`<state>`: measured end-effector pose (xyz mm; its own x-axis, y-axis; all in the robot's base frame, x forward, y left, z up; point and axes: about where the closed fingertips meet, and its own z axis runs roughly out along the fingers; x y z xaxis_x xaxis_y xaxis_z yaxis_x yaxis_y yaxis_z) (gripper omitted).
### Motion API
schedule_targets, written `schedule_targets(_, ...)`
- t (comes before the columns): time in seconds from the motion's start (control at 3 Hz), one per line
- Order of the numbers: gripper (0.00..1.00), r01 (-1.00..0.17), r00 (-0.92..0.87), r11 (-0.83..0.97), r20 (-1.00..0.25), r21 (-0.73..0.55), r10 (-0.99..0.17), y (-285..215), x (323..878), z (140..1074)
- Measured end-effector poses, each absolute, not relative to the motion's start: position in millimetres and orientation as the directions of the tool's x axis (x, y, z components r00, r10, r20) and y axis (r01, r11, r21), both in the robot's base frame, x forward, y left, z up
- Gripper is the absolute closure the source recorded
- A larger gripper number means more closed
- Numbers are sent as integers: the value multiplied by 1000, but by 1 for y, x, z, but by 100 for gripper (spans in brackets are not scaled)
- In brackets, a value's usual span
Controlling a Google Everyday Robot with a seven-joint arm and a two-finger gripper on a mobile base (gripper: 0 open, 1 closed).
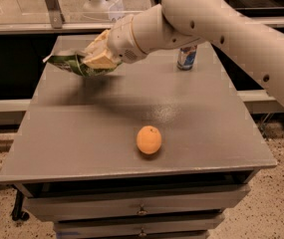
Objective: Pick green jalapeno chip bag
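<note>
My gripper (97, 59) is at the back left of the grey table (81, 133), shut on the green jalapeno chip bag (71, 63). The bag is shiny, crinkled and green, and sticks out to the left of the cream fingers (100, 59). It hangs in the air above the tabletop and casts a shadow below. My white arm (206, 19) reaches in from the upper right.
An orange (149, 139) lies near the table's front middle. A small can (187, 57) stands at the back right, partly behind my arm. Drawers (141, 210) sit below the front edge. A glass partition and floor lie behind the table.
</note>
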<state>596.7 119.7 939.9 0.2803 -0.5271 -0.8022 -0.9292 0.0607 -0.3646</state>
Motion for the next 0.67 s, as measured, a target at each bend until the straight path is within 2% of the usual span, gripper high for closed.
schedule_targets(0.67, 100, -879, 339, 168, -834, -445, -436, 112, 615, 1023)
